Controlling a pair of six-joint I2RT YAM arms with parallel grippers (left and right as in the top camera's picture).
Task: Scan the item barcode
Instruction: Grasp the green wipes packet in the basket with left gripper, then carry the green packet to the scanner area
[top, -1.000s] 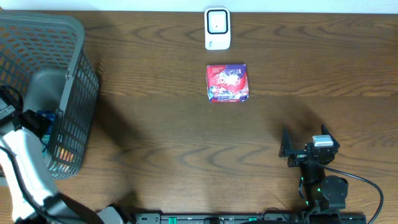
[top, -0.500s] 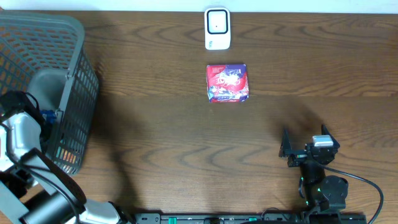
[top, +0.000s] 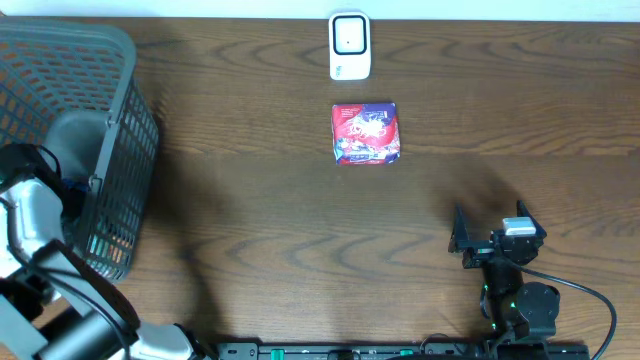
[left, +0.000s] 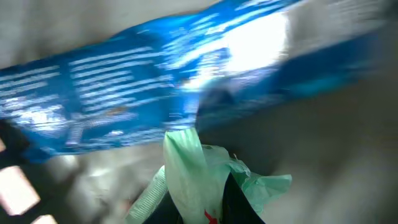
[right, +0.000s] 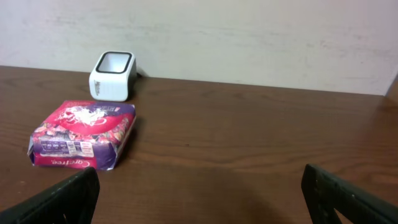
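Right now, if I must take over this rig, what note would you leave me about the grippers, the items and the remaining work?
Left gripper: shut inside the basket, apparently on a green packet; a blue packet lies beside it.
Right gripper: open, low over the table.
Scanner: at far edge; red pack lies before it.
Done: grasp. To do: lift packet out, show barcode to scanner.

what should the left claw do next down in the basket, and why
Probably lift the left claw straight up out of the basket: it looks shut on a green wrapper, with a blue packet behind, and the scanner stands across the table.
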